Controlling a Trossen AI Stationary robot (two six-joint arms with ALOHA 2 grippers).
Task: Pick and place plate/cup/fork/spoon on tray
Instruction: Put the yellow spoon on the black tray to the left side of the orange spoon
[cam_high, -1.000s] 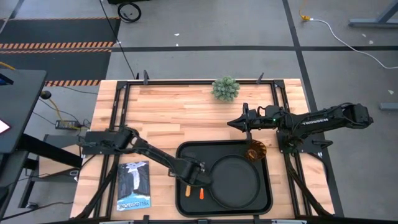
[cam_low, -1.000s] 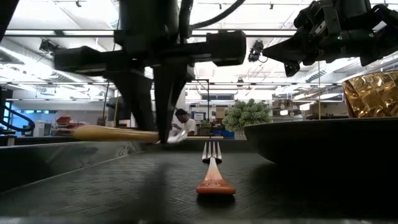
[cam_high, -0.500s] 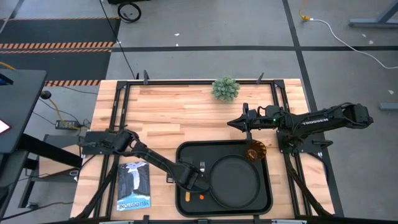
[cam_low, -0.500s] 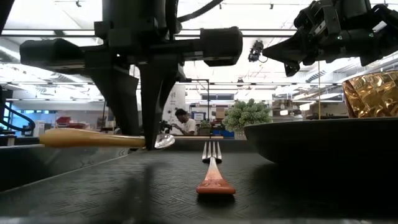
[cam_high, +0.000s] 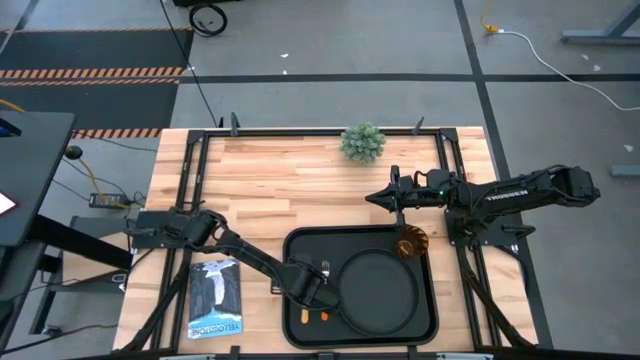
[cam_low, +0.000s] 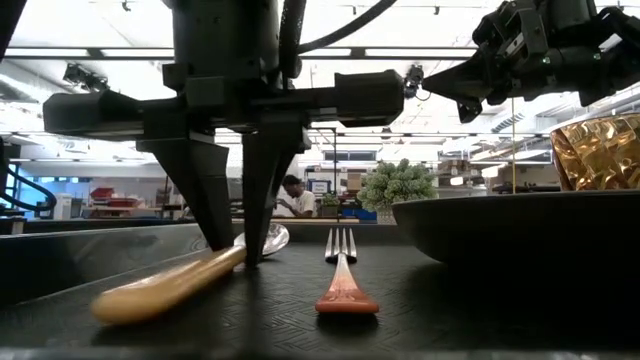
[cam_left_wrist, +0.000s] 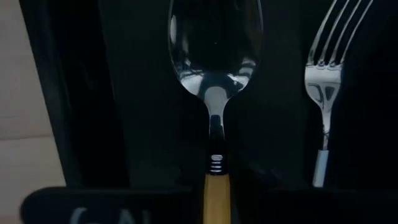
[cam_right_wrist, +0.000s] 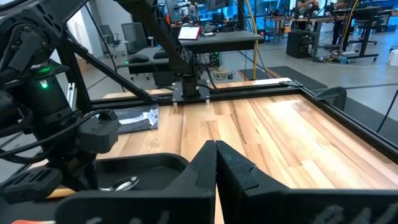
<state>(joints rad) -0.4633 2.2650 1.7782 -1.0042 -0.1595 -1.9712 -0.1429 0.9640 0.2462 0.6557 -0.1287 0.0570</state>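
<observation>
The black tray (cam_high: 292, 242) holds the round black plate (cam_high: 385, 290), the amber cup (cam_high: 408, 243) in its far right corner, the fork (cam_low: 340, 270) and the spoon (cam_low: 165, 288). The fork lies flat left of the plate. My left gripper (cam_high: 308, 288) stands over the tray's left part, slightly open around the spoon; the low view shows it (cam_low: 238, 255) with its tips down at the tray floor. My right gripper (cam_high: 375, 198) is shut and empty above the wood beyond the tray's far edge. My left gripper has the spoon loosely between its two fingers where the orange handle meets the silver neck (cam_left_wrist: 216, 177). The fingers (cam_low: 255, 230) point down from above and lie across the spoon. The handle's free end (cam_low: 120, 300) rests on the tray floor, and the bowl (cam_low: 272, 238) points to the far side.
A small green plant (cam_high: 362, 142) stands near the table's far edge. A blue and white booklet (cam_high: 215, 297) lies on the wood left of the tray. A black frame runs around the table. Bare wood lies between the tray and the plant.
My left gripper has shifted a little toward the table's near edge and gone down over the tray with the spoon. The spoon, held level and clear a second ago, now slopes with its handle end on the tray floor beside the fork.
</observation>
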